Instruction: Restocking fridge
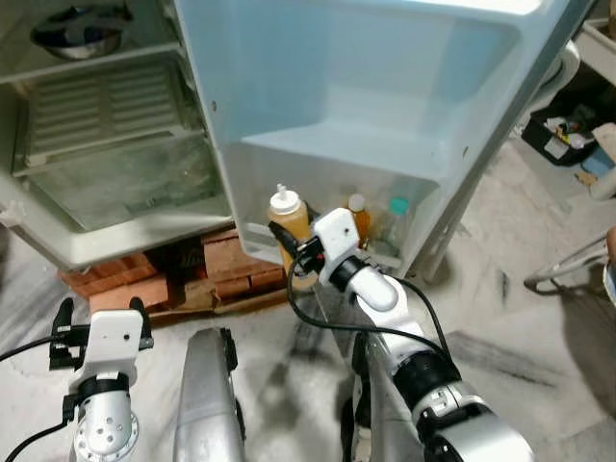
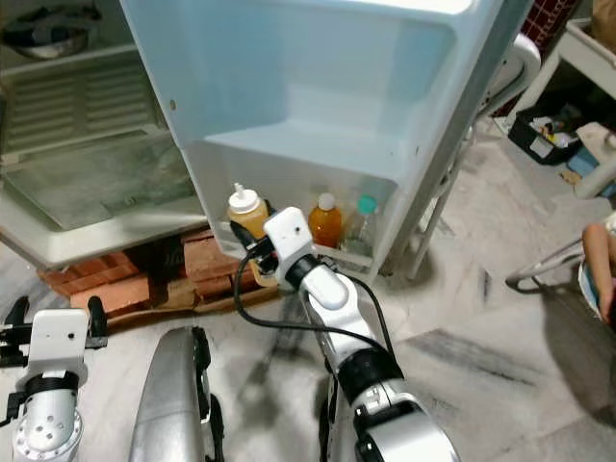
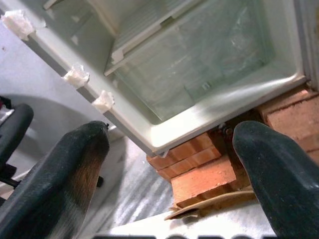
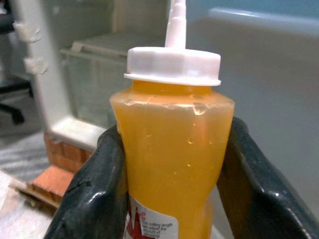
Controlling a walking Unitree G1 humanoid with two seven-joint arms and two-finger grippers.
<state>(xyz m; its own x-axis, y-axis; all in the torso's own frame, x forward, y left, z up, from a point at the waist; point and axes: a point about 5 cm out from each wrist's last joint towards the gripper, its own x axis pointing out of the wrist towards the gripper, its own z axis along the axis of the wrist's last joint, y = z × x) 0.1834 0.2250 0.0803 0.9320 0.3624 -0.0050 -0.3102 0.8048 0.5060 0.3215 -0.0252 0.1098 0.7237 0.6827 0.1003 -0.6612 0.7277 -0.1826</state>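
1. Two tools are in view: the right tool (image 4: pixel 172 174) is clenched on a squeeze bottle (image 4: pixel 172 149), its black fingers (image 4: pixel 94 189) pressing on both sides of the body.
2. That bottle (image 1: pixel 288 219) holds orange-yellow liquid, has a white cap with a tall white nozzle, and stands upright with a label low on its front.
3. It is at the left end of the lowest door shelf (image 2: pixel 371 258) of the open fridge door (image 1: pixel 385 87), held at the shelf's front rail; whether its base rests on the shelf cannot be told.
4. On the same shelf, to the right, stand an orange bottle (image 2: pixel 326 220) with a pale cap and a clear bottle (image 2: pixel 362 227) with a teal cap, just beside each other.
5. The right arm (image 1: pixel 404 337) reaches forward from the lower right, with a black cable looping beside it.
6. The left tool (image 3: pixel 169 164) is released, its two fingers (image 3: pixel 60 179) spread wide with nothing between them; it hangs low at the lower left, near the floor.
7. Past the left tool lies the fridge body (image 1: pixel 106 144), open, with a clear drawer and a wire-ribbed shelf above it.
8. A metal bowl (image 1: pixel 79 34) sits on an upper shelf inside.
9. The fridge stands on red bricks (image 1: pixel 221 265) over a pale marbled floor (image 1: pixel 520 318).
10. At the far right edge is a dark bin (image 1: pixel 568 130) of small items.
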